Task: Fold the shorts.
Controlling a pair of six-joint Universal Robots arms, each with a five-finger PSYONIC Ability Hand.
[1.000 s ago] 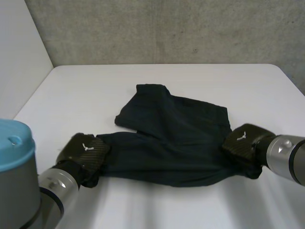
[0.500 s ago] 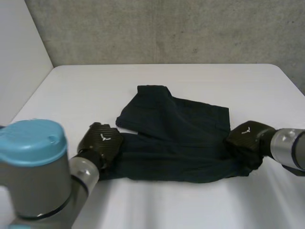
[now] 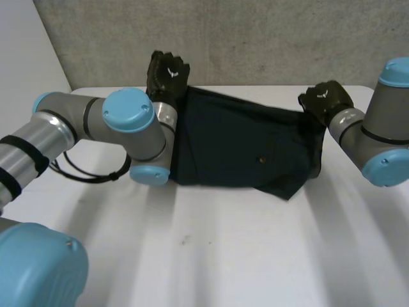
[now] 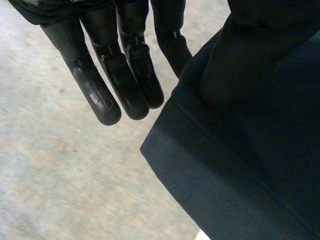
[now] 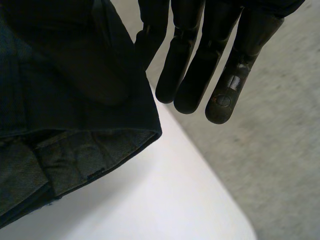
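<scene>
Navy woven shorts (image 3: 236, 144) hang stretched over the counter's (image 3: 223, 249) far side, lower edge resting on it. Upper corners are pinched thumb-side by left robot hand (image 3: 168, 73) and right robot hand (image 3: 326, 99), other fingers (image 4: 102, 95) straight and free. Likely held taut for a clean fold. Stitched hem band, soft drape.

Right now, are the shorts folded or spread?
Spread, not folded: the left hand and right hand hold the shorts up by opposite ends, the cloth hanging stretched between them.
</scene>
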